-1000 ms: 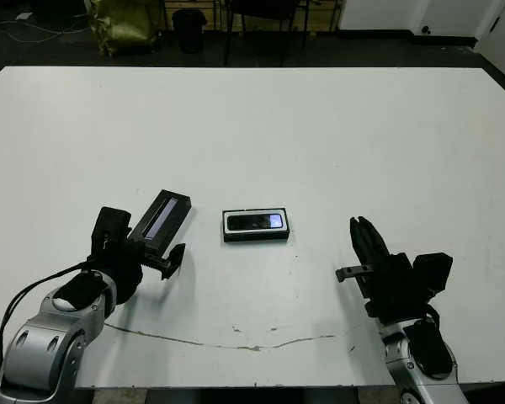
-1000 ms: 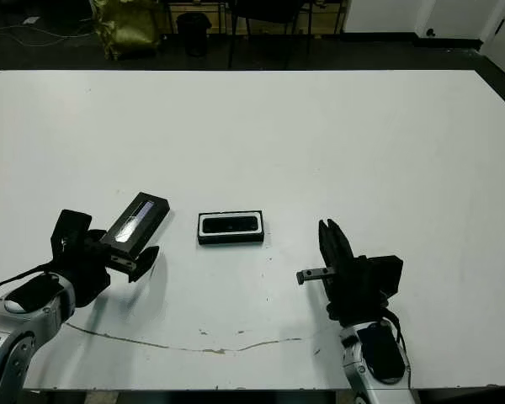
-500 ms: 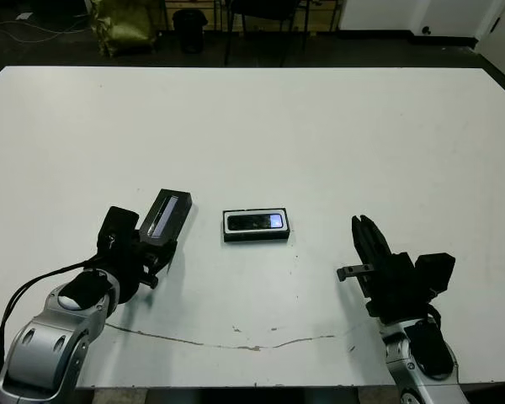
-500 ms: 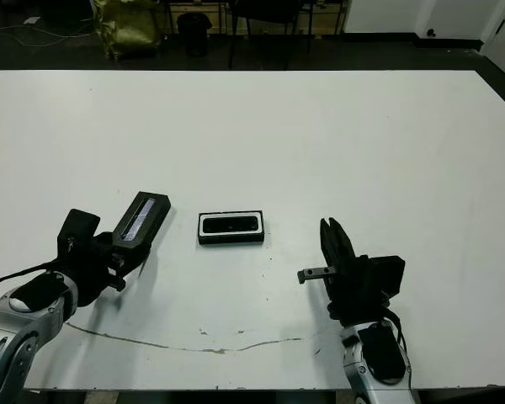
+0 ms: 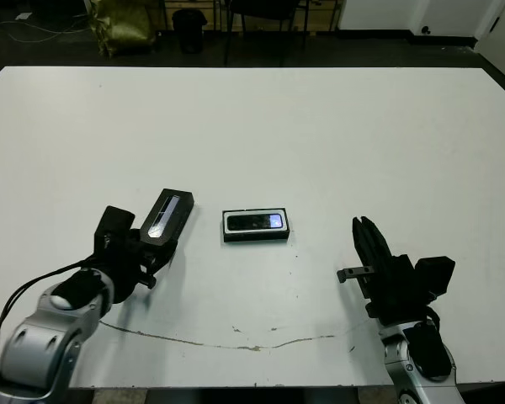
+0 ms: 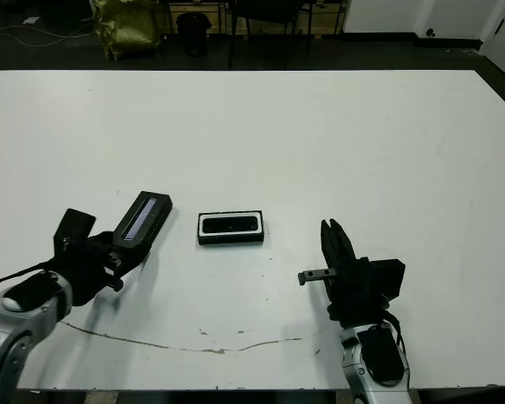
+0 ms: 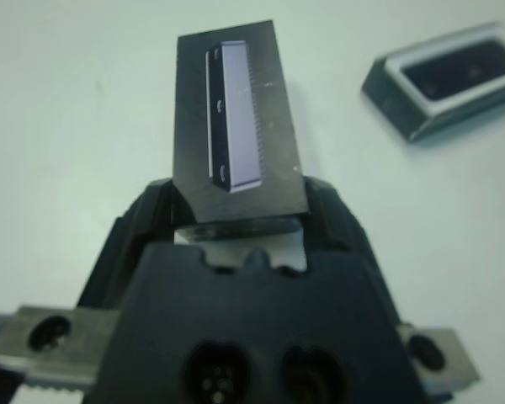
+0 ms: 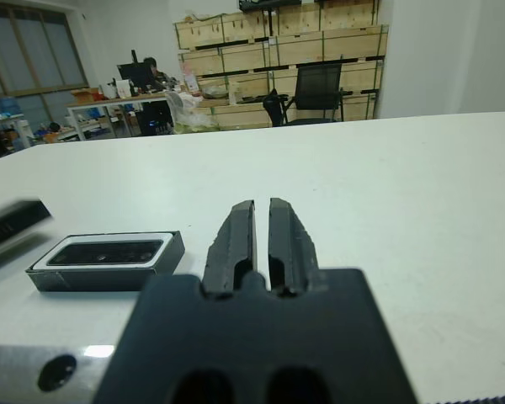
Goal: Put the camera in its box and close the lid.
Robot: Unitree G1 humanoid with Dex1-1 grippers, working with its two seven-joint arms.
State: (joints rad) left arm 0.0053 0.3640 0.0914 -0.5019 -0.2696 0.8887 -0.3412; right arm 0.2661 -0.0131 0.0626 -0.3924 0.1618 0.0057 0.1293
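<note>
The box point(image 5: 231, 235), a small black tray with a white lining, sits on the white table near the middle front. Inside it lies the camera point(image 5: 254, 221), its bluish screen at the right end. To the left of the box, my left gripper point(image 5: 155, 249) is shut on the near end of the lid point(image 5: 167, 215), a flat black cover with a silvery-blue strip. In the left wrist view the lid point(image 7: 236, 118) sticks out from between the fingers, with the box point(image 7: 404, 118) beyond it. My right gripper point(image 5: 367, 239) rests shut at the front right, holding nothing.
A thin cracked line point(image 5: 236, 343) runs across the table near its front edge. Beyond the far edge stand a chair point(image 8: 316, 88), a yellow-green bag point(image 5: 122, 23) and wooden crates point(image 8: 269, 42).
My left gripper's fingers, spread around the lid one second ago, have come together on its near end. The box, camera and right arm have not moved.
</note>
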